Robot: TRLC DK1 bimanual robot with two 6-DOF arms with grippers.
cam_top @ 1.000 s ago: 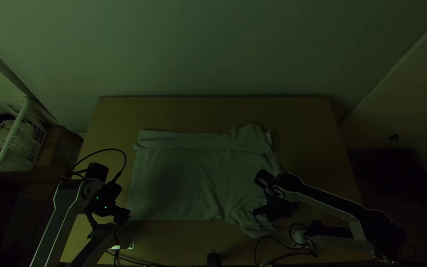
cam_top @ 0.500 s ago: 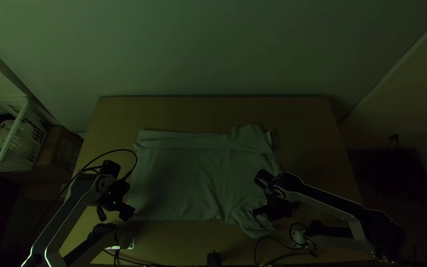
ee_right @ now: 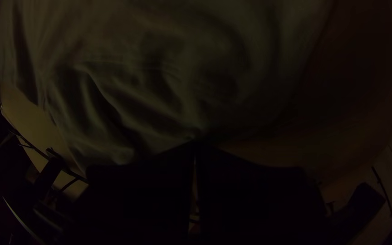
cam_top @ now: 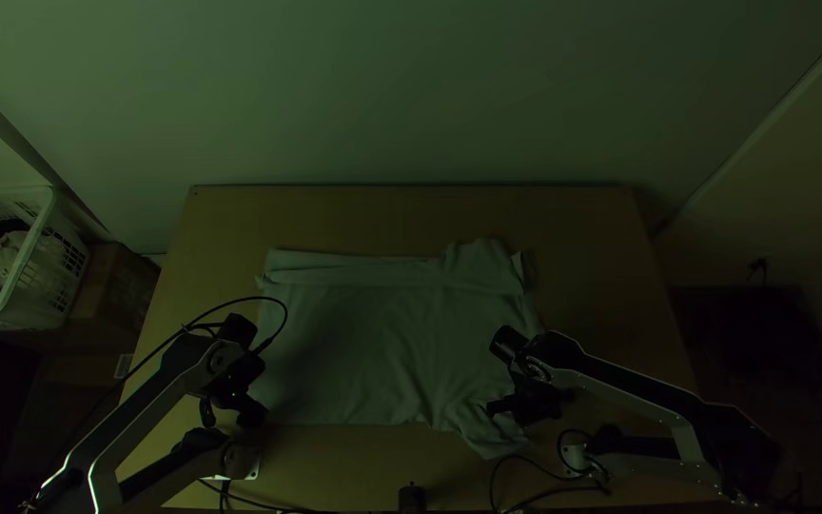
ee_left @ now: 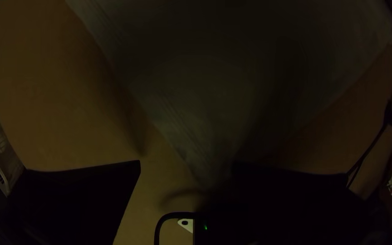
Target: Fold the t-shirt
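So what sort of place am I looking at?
Probably a robot test room: two silver-grey and black arms stand at a light wooden table, with a pale t-shirt on it and a white plastic basket off to one side.

The t-shirt (ee_left: 205, 109) tapers to a corner between widely parted jaws.

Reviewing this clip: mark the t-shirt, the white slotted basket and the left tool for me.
T-shirt (cam_top: 363, 343): top view, middle of its broad flat part.
White slotted basket (cam_top: 52, 271): top view, side wall nearest the table.
Left tool (ee_left: 186, 162): left wrist view, midway between its parted fingertips.
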